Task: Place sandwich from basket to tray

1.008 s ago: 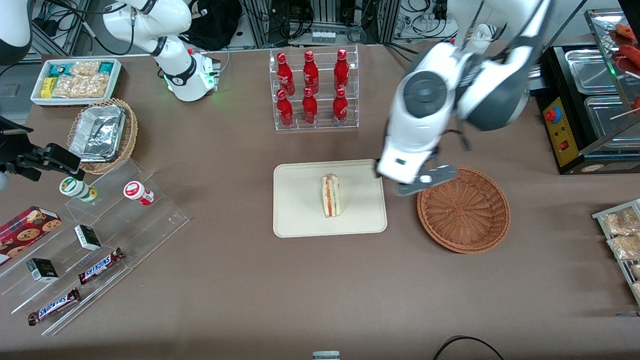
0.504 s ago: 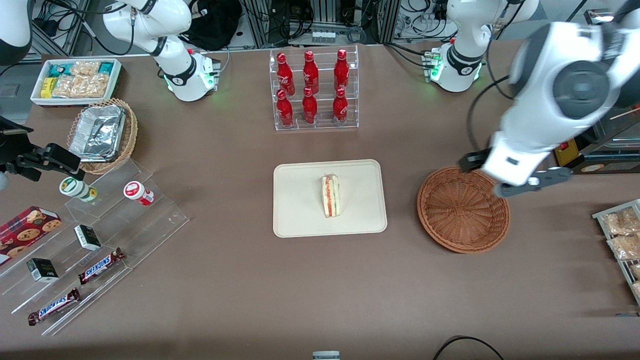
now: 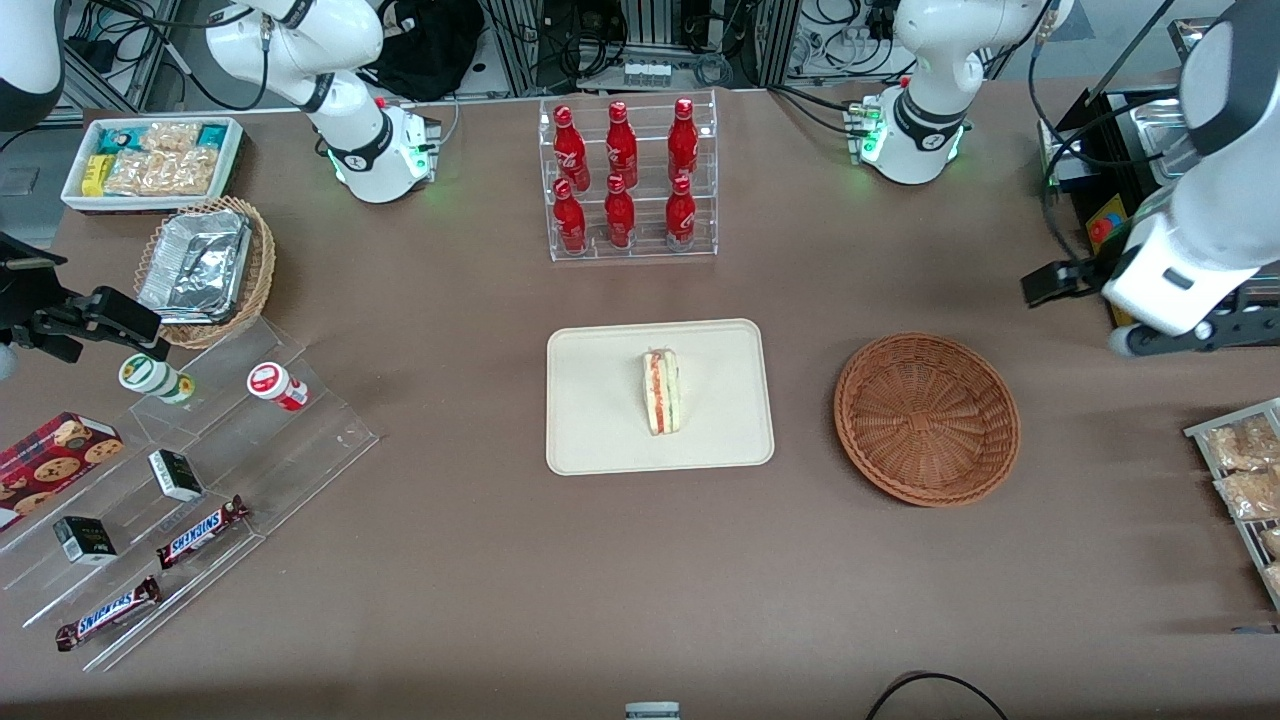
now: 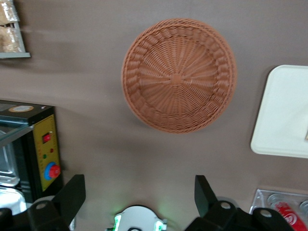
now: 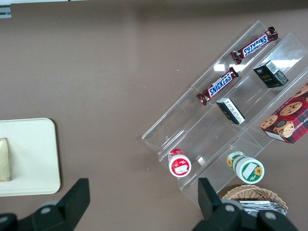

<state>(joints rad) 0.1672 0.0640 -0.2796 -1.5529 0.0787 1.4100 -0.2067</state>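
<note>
Brown cloth-covered table, small triangular white-bread sandwich lying on flat cream-beige rectangular tray, round reddish-brown woven wicker basket beside it, left arm's gripper raised, fingers spread apart holding nothing, toward the working arm's end, cables past the table.

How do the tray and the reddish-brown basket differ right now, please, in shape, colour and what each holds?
The tray is flat, rectangular and cream-beige, while the basket is round, woven and reddish-brown. The tray carries the sandwich, lying on it; the basket holds nothing. Both rest on the brown table, side by side, the basket toward the working arm's end. The gripper hangs open above the table, apart from both.
</note>
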